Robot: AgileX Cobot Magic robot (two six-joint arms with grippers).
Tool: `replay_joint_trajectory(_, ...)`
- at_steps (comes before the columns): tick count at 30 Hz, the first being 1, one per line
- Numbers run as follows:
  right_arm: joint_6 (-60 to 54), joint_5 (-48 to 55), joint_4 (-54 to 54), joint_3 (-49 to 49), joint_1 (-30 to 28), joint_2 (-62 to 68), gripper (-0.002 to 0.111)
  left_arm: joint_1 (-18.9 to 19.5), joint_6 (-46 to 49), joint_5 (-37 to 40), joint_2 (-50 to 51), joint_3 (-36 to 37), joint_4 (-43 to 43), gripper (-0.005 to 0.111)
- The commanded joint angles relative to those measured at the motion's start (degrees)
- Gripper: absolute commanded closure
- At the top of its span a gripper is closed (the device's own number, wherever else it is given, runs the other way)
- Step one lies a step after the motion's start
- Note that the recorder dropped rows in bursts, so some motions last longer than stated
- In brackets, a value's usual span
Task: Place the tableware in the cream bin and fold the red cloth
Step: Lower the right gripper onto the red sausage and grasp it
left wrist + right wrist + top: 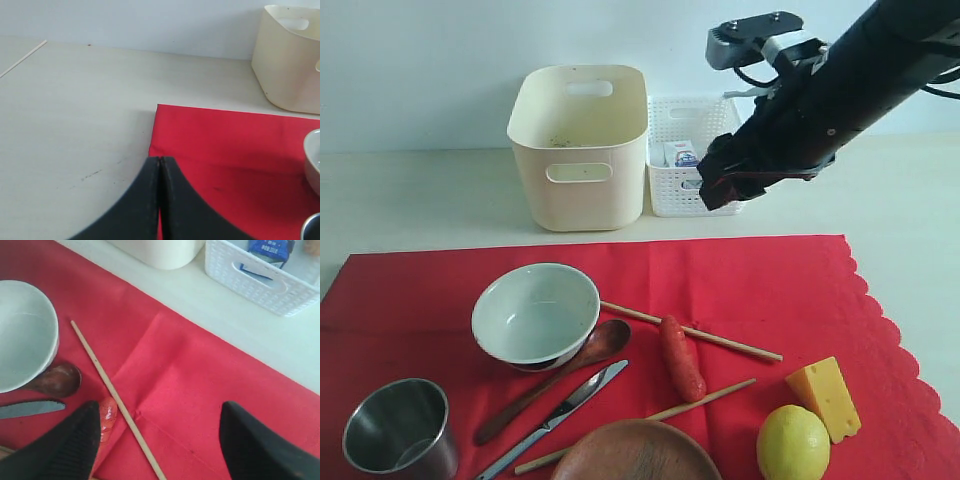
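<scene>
**Seven pieces of tableware lie on the spread red cloth (760, 290)**

Nearest the exterior camera, along the front edge, a steel cup (400, 428) stands upright at the left and a round brown plate (635, 452) is cut off by the frame. A lemon (792, 443) and a wedge of cheese (824, 398) sit to the right.

Just behind, a metal knife (560, 415) and a brown wooden spoon (555, 375) lie side by side on a slant. The spoon's head rests against the white bowl (535, 313), which stands upright.

Two thin wooden chopsticks lie apart. One chopstick (650, 415) runs from beside the plate up toward the cheese, and the other chopstick (690, 335) runs from the bowl off to the right. A sausage (682, 357) lies between them.

Beyond the cloth, on the pale table (420, 200), the cream bin (580, 150) stands beside a white lattice basket (690, 150) holding a milk carton (682, 155).

The right gripper (160, 415) hangs in the air in front of the basket, its jaws wide apart with nothing between them. The left gripper (160, 162) shows only in its wrist view. Its jaws are pressed together in the air with nothing between them.
</scene>
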Motion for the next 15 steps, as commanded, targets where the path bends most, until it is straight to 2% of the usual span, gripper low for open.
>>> replay_joint_trajectory(1, 1.9, 1.2, -3.8, 0.2, 2.3, -0.4, 0.044, -0.3, 0.0, -0.3, -0.3, 0.0, 0.3, 0.106)
replay_joint_trajectory(15, 2.0, 5.9, -4.6, 0.3, 3.4, 6.4, 0.044, -0.3, 0.0, -0.3, -0.3, 0.0, 0.3, 0.106)
